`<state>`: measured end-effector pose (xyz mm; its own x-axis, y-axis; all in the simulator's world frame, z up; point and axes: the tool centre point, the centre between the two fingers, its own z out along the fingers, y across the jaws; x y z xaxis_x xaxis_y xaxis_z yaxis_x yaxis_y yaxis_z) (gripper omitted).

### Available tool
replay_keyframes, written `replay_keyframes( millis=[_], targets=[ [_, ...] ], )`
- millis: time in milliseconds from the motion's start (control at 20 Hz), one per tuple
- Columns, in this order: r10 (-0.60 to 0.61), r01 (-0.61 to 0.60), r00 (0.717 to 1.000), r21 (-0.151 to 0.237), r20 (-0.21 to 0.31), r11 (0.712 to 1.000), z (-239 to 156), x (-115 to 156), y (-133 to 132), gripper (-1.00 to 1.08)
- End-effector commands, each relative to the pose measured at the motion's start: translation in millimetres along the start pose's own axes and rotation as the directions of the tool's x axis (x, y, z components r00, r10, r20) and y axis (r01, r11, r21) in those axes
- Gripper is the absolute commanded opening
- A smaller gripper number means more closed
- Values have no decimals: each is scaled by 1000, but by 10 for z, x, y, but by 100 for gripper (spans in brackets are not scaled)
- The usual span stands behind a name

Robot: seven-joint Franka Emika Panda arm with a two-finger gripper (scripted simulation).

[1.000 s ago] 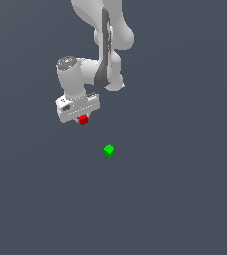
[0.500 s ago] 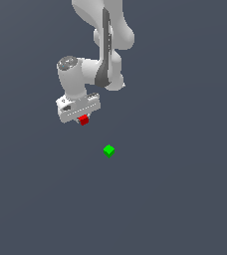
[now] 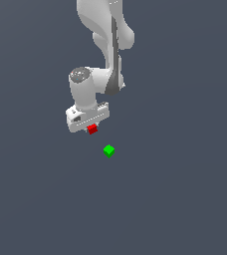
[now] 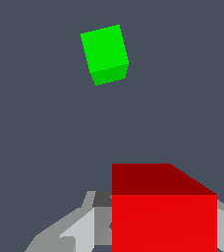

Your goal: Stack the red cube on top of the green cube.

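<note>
The red cube sits between the fingers of my white gripper, held above the floor. The gripper is shut on it. The green cube lies on the dark grey floor, a short way to the exterior view's right of the gripper and lower in the picture, apart from it. In the wrist view the red cube fills the near part of the picture, with a grey finger beside it. The green cube lies farther off, not under the red cube.
The white arm reaches down from the top of the exterior view. The floor is plain dark grey with nothing else on it.
The gripper with the red cube has moved a little toward the green cube, to the exterior view's right and lower. The green cube has not moved.
</note>
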<state>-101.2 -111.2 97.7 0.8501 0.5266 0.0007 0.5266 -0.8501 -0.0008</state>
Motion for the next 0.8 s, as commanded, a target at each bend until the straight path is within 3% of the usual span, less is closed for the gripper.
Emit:
replay_keyframes(
  millis=[0,350,750],
  targets=[
    [0,0,1000,0,-1,1000,67,225,-61,-100],
    [0,0,1000,0,-1,1000,247,818,-201,-100],
    [0,0,1000,-1,1,1000,346,1153,-265,-100]
  ],
)
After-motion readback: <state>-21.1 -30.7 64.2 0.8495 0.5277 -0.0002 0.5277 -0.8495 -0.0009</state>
